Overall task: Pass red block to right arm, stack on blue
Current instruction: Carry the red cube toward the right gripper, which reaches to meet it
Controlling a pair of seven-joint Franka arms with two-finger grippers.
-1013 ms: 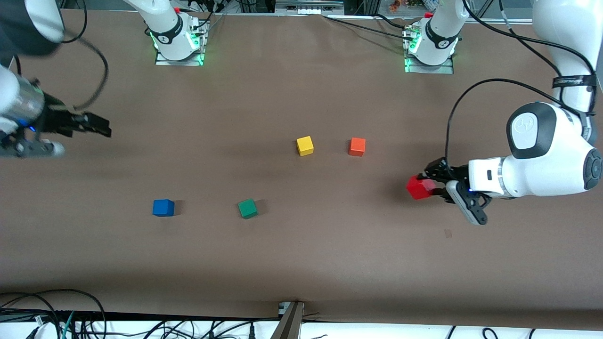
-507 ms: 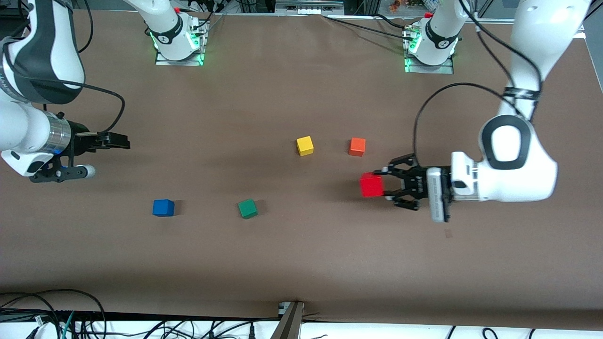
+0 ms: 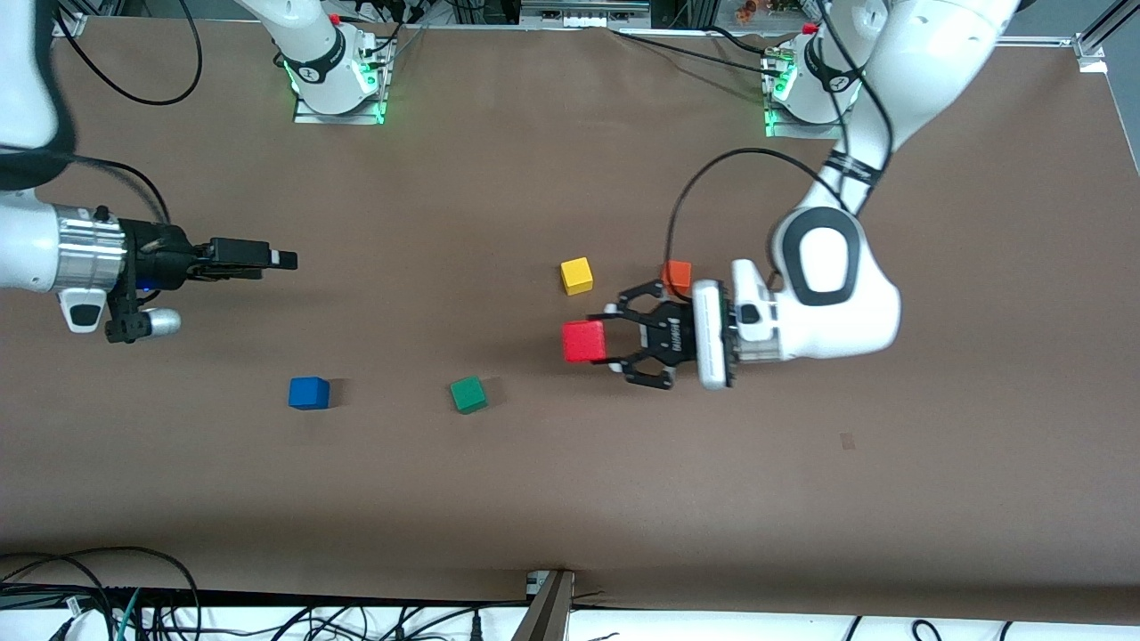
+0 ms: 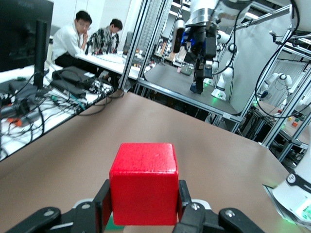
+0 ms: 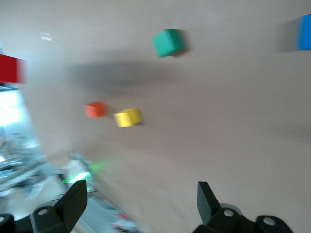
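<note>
My left gripper (image 3: 602,342) is shut on the red block (image 3: 583,341) and holds it in the air over the table's middle, beside the yellow cube. In the left wrist view the red block (image 4: 144,182) sits squarely between the black fingers (image 4: 103,206). My right gripper (image 3: 283,259) is open and empty, up over the right arm's end of the table, pointing toward the left gripper. The blue cube (image 3: 309,393) lies on the table nearer the front camera than the right gripper. The right wrist view shows the blue cube (image 5: 305,32) and the red block (image 5: 9,69) at its edges.
A green cube (image 3: 468,393) lies between the blue cube and the held red block. A yellow cube (image 3: 576,275) and an orange cube (image 3: 678,272) lie farther from the front camera; the left gripper's linkage partly covers the orange one. Brown table (image 3: 570,499).
My left gripper has carried the red block from the left arm's end toward the table's middle. My right gripper has reached in toward the middle.
</note>
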